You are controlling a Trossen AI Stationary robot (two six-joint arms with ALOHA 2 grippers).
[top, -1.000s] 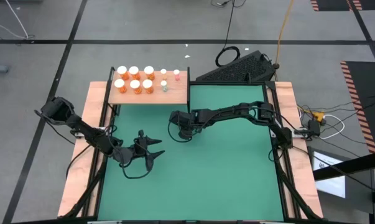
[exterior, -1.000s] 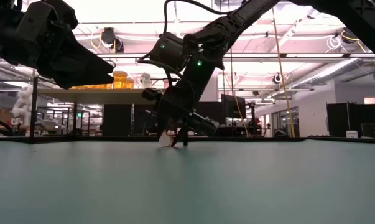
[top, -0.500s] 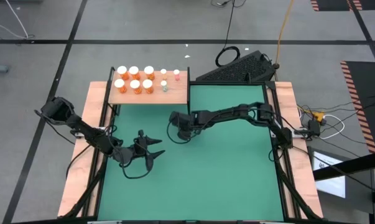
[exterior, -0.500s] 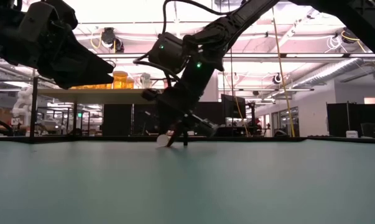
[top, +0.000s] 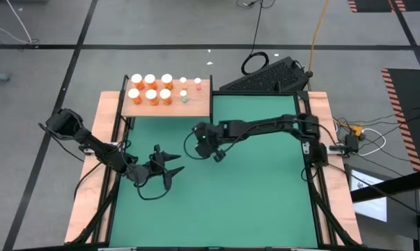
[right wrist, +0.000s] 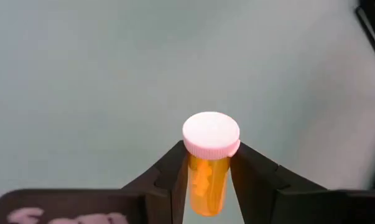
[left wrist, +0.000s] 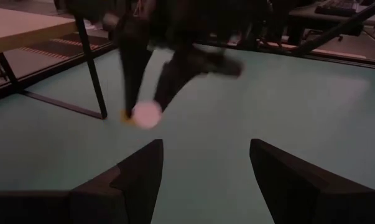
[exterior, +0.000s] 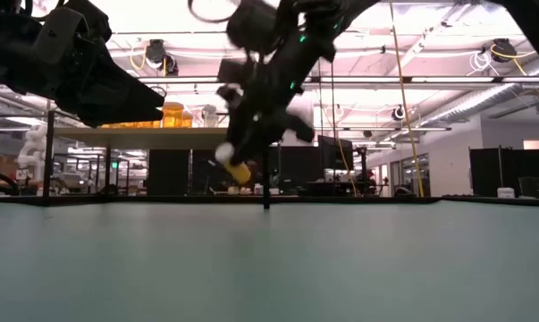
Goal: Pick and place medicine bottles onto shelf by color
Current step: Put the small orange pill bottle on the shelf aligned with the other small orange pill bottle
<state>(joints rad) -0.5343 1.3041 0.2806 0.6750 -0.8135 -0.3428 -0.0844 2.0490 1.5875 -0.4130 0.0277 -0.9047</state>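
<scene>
- Right gripper (right wrist: 209,186): two dark fingers (right wrist: 168,177) are clamped on the body of a small orange translucent plastic bottle with a round white cap (right wrist: 210,158); the grip sits just under the cap, with the cap pointing away from the wrist.
- Held bottle: it is seen lifted clear of the green mat (top: 265,202) in the low view, tilted, cap uppermost; pale pills are visible inside through the wall.
- Grip advice: the clamp is best kept steady and unrelaxed while the bottle is carried, since a round, smooth body can be judged liable to twist between flat pads.
- Destination: the light plain wooden shelf board on thin black posts (top: 203,108) stands near the gripper, at the mat's far left corner.
- Shelf contents: six orange bottles with white caps (top: 150,89) are grouped in two rows on its left part; three much smaller bottles (top: 184,90) stand beside them, toward the right.
- Placement advice: the bottle is to be turned upright and raised above shelf height before being brought in, then set down beside its own colour, clear of standing bottles.
- Left gripper (left wrist: 203,171): it hovers over the mat's left part, fingers apart, nothing held, well clear of the shelf.
</scene>
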